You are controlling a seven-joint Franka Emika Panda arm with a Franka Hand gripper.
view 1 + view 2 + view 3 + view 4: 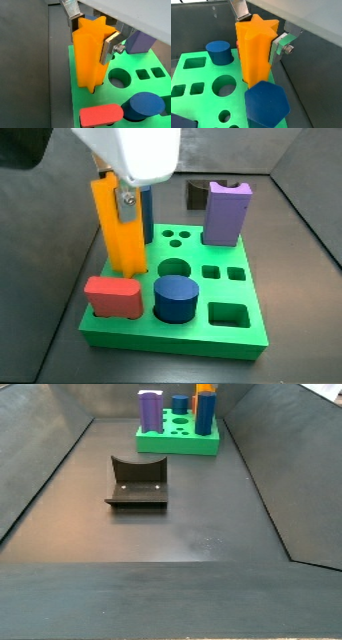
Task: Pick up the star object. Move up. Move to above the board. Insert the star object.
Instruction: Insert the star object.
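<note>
While gripper (pixel 261 37) pinches star object (pixel 254 50) near top, over board (pixel 247 293) 9 o'clock edge: rigid, light-looking, ridged faces favour flank grip.

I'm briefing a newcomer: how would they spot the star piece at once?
Find the flat green board with cut-out holes at the far end of the dark bin. At its edge the gripper clasps the tall orange star-section prism, slimmer and taller than the blocks beside it.

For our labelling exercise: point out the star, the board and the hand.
star (pixel 118 228): side view, orange side face.
board (pixel 214 334): side view, bare green top near the front edge.
hand (pixel 93 31): wrist view, midway between the fingertips clamping the star.
</note>
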